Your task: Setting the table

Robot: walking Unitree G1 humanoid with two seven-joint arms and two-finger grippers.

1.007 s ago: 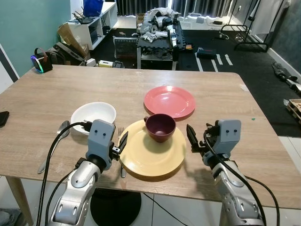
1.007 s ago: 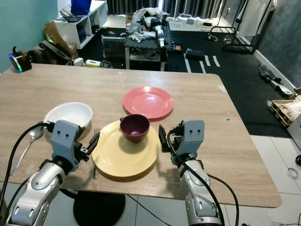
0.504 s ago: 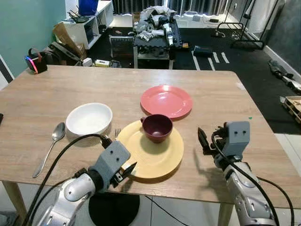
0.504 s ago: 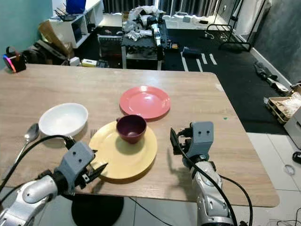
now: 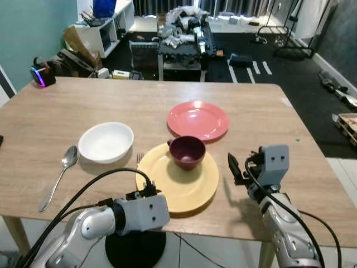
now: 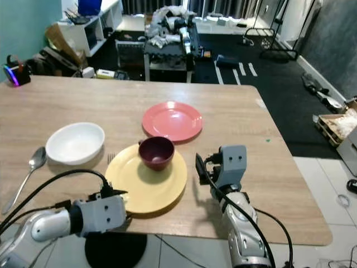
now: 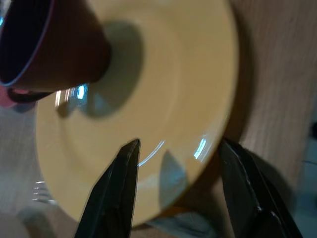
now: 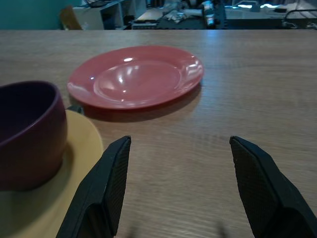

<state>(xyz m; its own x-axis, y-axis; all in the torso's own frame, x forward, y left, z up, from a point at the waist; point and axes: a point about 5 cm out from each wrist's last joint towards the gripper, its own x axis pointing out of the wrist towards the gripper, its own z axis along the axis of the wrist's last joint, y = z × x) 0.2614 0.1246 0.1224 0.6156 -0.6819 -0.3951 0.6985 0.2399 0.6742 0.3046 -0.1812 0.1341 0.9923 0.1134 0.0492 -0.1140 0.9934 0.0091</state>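
Observation:
A yellow plate [image 5: 177, 181] lies near the table's front edge, with a maroon cup [image 5: 187, 151] standing on its far part. A fork [image 5: 139, 158] lies partly hidden at the plate's left rim. Behind are a pink plate [image 5: 198, 120] and a white bowl [image 5: 106, 141], and a spoon [image 5: 58, 176] lies to the bowl's left. My left gripper [image 7: 179, 148] is open at the yellow plate's front edge, its fingers straddling the rim without holding it. My right gripper [image 5: 237, 172] is open and empty, just above the wood right of the yellow plate, pointing toward the cup and pink plate.
The wooden table [image 5: 268, 123] has bare room on its right and far side. A dark flat object [image 5: 1, 139] sits at its left edge. Beyond the table are a cluttered cart [image 5: 181, 36], white shelves [image 5: 103, 30] and a glowing gadget [image 5: 38, 75] on the floor.
My left arm has dropped from the plate's left side to its front edge, fingers now across the rim. The right gripper shifted slightly. The camera also moved.

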